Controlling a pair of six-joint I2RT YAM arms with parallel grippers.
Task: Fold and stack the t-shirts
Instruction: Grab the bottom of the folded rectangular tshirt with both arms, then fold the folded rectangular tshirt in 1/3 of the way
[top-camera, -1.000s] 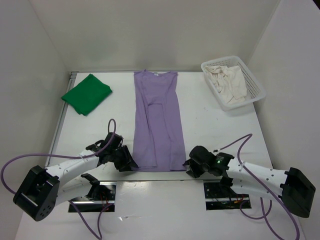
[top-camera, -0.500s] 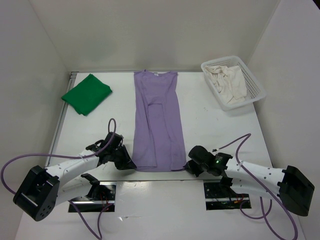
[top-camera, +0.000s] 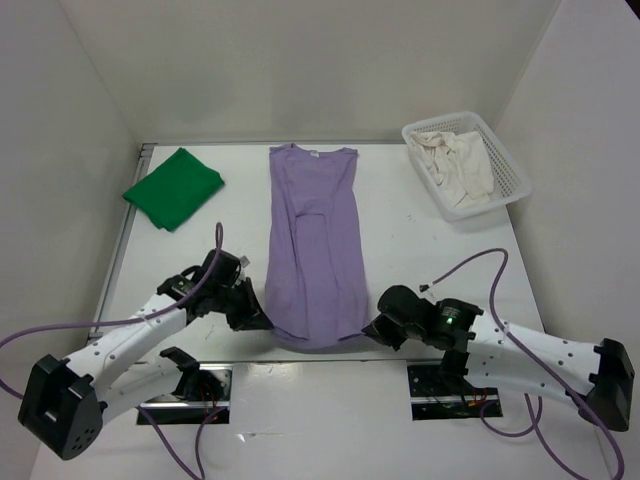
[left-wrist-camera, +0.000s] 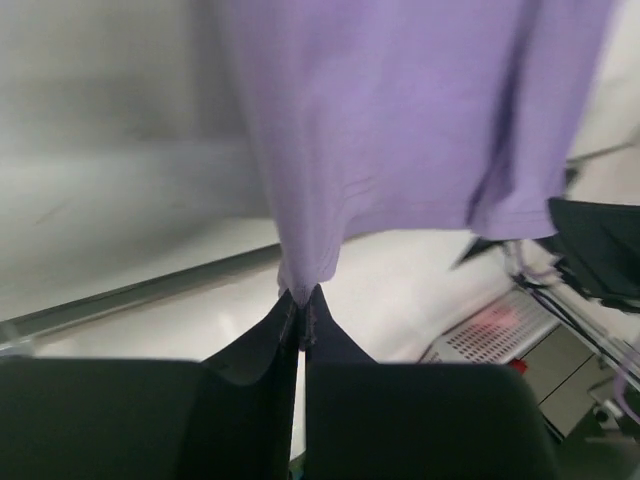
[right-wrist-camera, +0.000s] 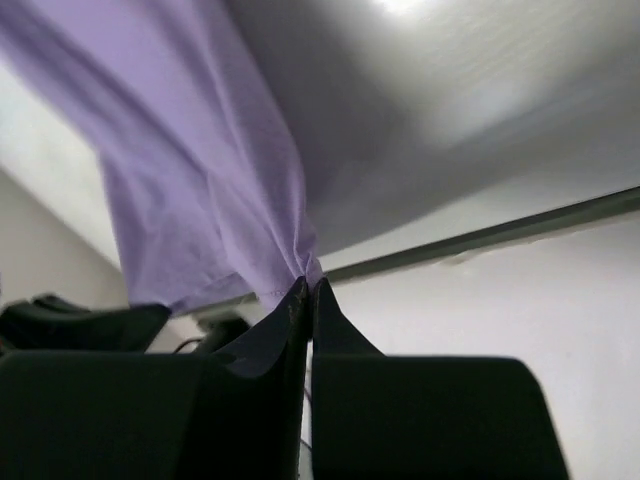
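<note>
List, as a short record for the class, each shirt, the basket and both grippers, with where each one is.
Lavender cloth t-shirt: laid lengthwise mid-table
Left gripper: shut on its near left corner
Right gripper: shut on its near right corner
Bright green cloth t-shirt: folded, far left
Cream cloth t-shirt: crumpled inside basket
White plastic mesh basket: far right corner

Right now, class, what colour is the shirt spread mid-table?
The shirt is pale lavender-purple, clearest in the top external view.

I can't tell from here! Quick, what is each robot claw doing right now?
Left gripper: shut on the purple shirt.
Right gripper: shut on the purple shirt too.
</note>
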